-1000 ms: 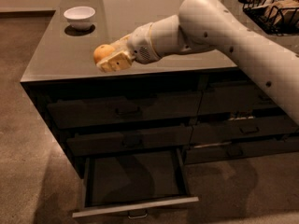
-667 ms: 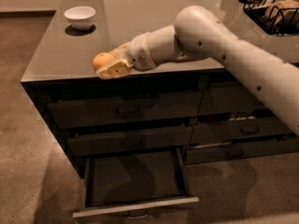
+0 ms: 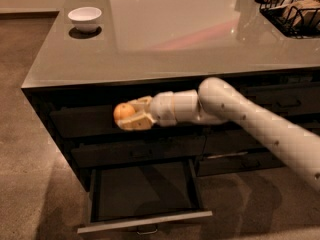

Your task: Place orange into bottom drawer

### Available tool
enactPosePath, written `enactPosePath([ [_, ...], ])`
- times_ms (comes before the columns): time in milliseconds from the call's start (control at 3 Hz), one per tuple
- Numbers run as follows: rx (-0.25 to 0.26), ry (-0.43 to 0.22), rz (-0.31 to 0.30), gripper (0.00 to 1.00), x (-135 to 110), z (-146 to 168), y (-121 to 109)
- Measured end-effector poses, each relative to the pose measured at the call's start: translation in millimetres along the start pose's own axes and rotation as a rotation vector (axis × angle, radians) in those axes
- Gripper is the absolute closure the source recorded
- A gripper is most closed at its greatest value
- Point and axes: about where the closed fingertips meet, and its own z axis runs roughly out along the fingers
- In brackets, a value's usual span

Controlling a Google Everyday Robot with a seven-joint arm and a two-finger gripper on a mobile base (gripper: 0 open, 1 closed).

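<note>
My gripper (image 3: 131, 115) is shut on the orange (image 3: 123, 112), a small round orange fruit. It holds the orange in front of the cabinet's top drawer, below the counter edge. The bottom drawer (image 3: 145, 218) of the dark cabinet is pulled open under the gripper. Its dark flat interior shows nothing inside. The white arm reaches in from the right.
A white bowl (image 3: 85, 18) stands at the far left of the glossy counter top (image 3: 175, 29). A black wire basket (image 3: 292, 11) sits at the far right corner. Shut drawers lie above and to the right of the open one. Carpet floor surrounds the cabinet.
The gripper has come down with the orange from above the counter's front edge to in front of the top drawer. The drawer has stayed open.
</note>
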Motion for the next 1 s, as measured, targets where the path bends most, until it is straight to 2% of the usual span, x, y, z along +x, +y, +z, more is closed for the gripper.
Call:
enactPosePath([
  [333,-0.046,-0.068,0.02,1.0,72,-13,13],
  [667,-0.044,-0.064,0.014,1.0,75,-12,13],
  [1000,-0.011,0.003,-0.033,1.0,129,-6,4],
])
